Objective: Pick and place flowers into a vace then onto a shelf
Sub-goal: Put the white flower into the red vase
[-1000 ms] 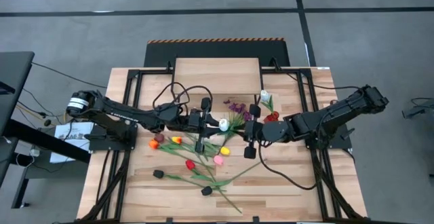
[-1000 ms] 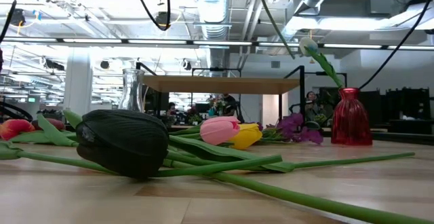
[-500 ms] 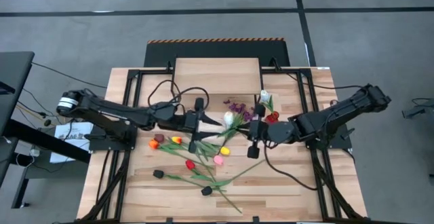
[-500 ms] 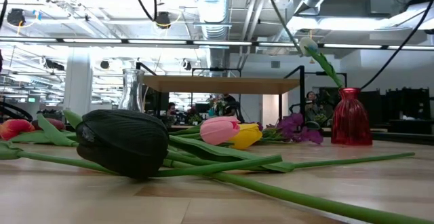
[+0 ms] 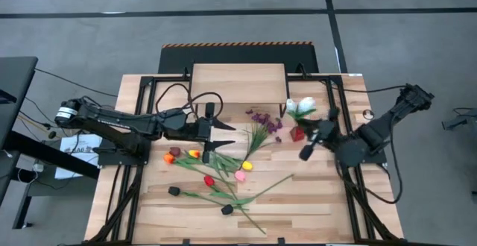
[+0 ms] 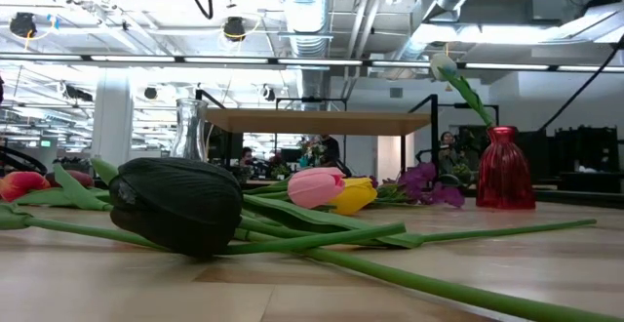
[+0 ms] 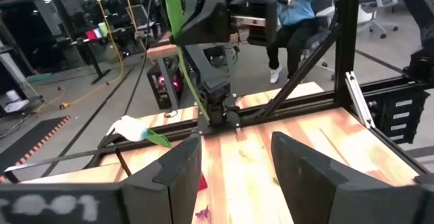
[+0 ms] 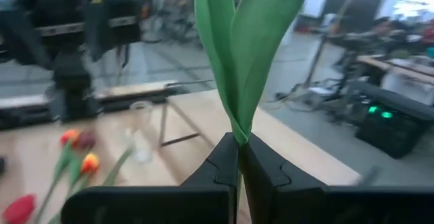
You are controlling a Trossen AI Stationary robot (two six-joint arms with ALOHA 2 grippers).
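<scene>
My right gripper [image 5: 317,130] is shut on a white flower [image 5: 305,106] and holds it in the air beside the red vase [image 5: 298,134]. In its wrist view my right gripper [image 8: 239,153] has green leaves rising from it. Another white flower [image 6: 444,65] stands in the red vase [image 6: 504,171]. My left gripper [image 5: 222,136] hovers open over the loose flowers [image 5: 216,175] lying on the table; between its fingers my left gripper [image 7: 237,176] has nothing. The shelf [image 5: 238,78] stands at the far middle. My right gripper pinches the white flower's green stem [image 8: 237,134] between its two fingers, just below where the two leaves part. The fingers lie across the stem. The flower is lifted clear of the table, its head beside the one in the red vase.
A clear glass vase [image 6: 192,127] stands left of the shelf [image 6: 322,120]. Purple sprigs [image 5: 259,118] lie near the table's middle, and a black tulip [image 6: 175,205] lies near the front edge. People sit in the room beyond the table.
My left gripper has opened, let go of the white flower and drawn back toward the table's left edge. My right gripper has carried the flower toward the right and far edge, turning as it went, so the head now sits beside the red vase.
</scene>
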